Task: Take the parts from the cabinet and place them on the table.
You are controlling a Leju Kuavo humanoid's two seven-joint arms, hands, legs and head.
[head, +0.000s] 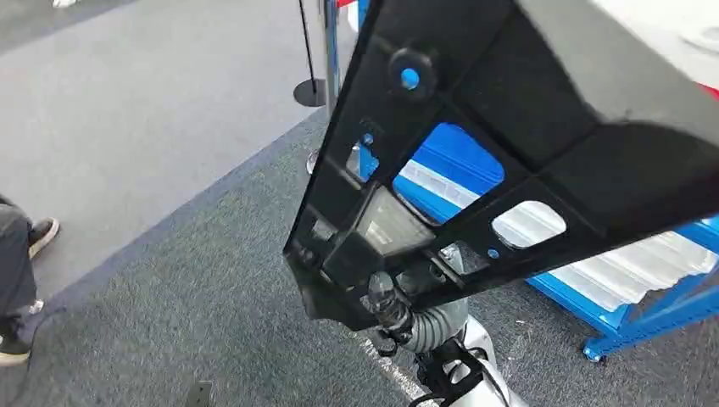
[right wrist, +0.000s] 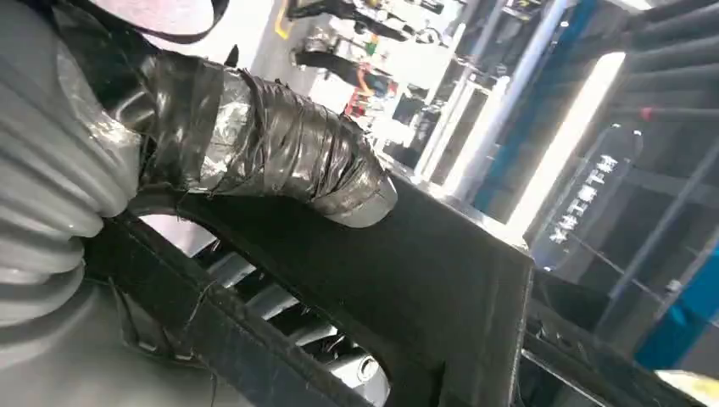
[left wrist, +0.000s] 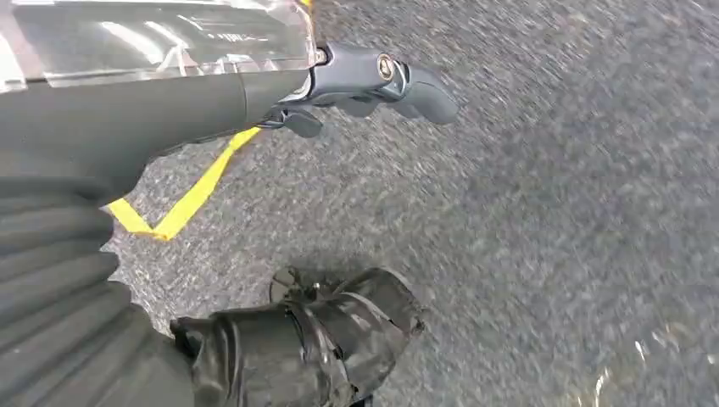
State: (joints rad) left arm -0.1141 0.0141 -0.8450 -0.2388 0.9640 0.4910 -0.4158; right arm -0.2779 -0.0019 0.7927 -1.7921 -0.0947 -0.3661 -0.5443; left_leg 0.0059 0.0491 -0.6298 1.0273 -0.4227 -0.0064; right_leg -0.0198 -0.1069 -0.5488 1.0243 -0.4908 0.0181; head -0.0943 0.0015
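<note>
Right robot hand (right wrist: 254, 153) grips black part (head: 509, 144); no legible writing.

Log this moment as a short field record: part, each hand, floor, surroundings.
part: large black plastic panel with cut-out openings, held up in front of the head camera
right hand: right hand grips the panel's lower end; tape-wrapped thumb lies over its edge
left hand: left hand holds nothing, hangs above the floor
floor: grey carpet
surroundings: blue metal rack behind the panel; a person's shoes on the carpet
</note>
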